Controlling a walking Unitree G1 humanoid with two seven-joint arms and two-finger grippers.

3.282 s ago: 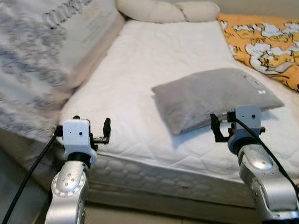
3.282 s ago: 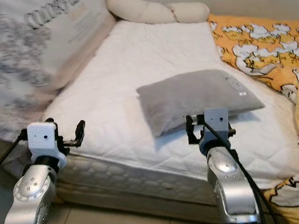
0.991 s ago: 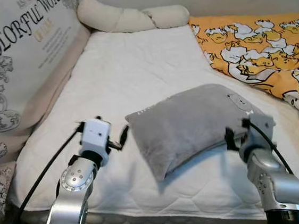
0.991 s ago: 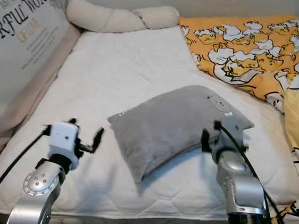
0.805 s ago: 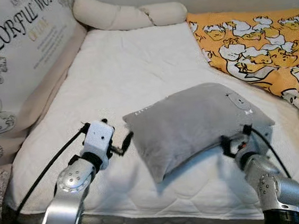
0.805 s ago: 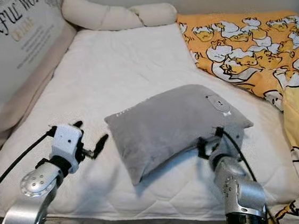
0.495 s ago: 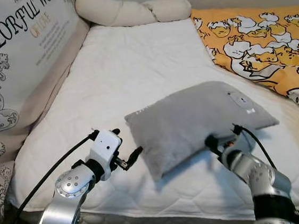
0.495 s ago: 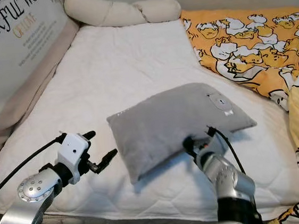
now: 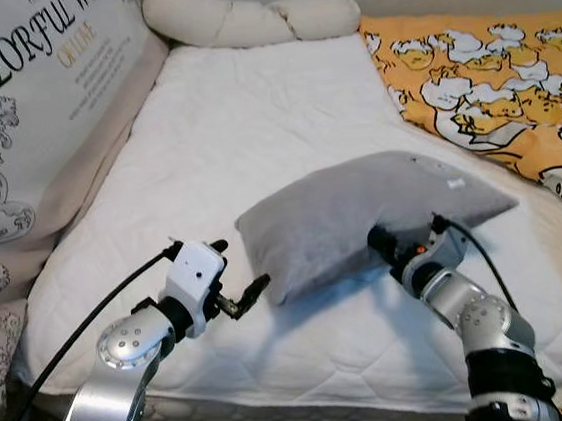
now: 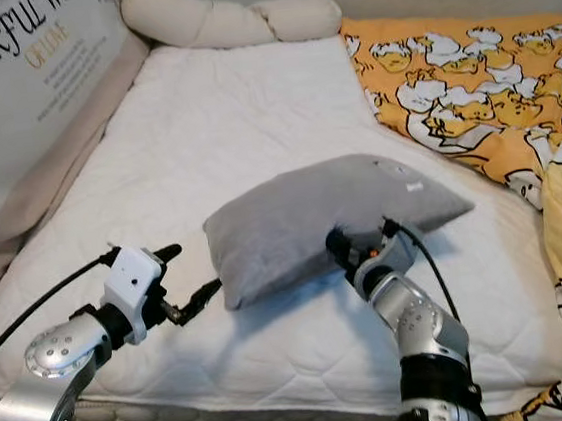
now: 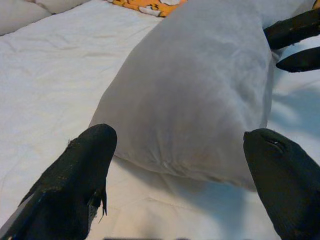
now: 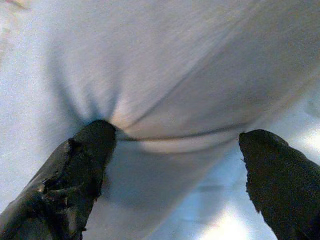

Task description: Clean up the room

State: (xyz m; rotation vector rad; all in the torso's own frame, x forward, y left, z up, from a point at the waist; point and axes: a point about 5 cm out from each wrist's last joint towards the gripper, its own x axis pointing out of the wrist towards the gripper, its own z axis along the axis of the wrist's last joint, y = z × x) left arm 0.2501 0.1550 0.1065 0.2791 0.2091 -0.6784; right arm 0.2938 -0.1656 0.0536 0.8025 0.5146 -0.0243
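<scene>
A grey pillow [image 9: 361, 207] lies on the white mattress [image 9: 252, 123], its near edge bunched up. My left gripper [image 9: 235, 269] is open just off the pillow's left end, both fingers [image 11: 85, 165] apart and a short gap from the fabric. My right gripper [image 9: 387, 245] is open and pushed into the pillow's near edge from below. In the right wrist view one finger [image 12: 85, 160] dents the grey pillow [image 12: 175, 75] and the other stands wide of it. The right gripper's black fingertips [image 11: 295, 30] also show at the pillow's far end in the left wrist view.
A big printed cushion [image 9: 18, 97] leans along the mattress's left side. A cream bolster [image 9: 251, 18] lies at the head. An orange and yellow cartoon blanket [image 9: 487, 68] covers the right side. The mattress's front edge [image 9: 281, 401] is just below my arms.
The camera has come closer to the bed. My right gripper has pushed forward under the pillow's near edge, raising and bunching it. My left gripper has dropped toward the pillow's left end.
</scene>
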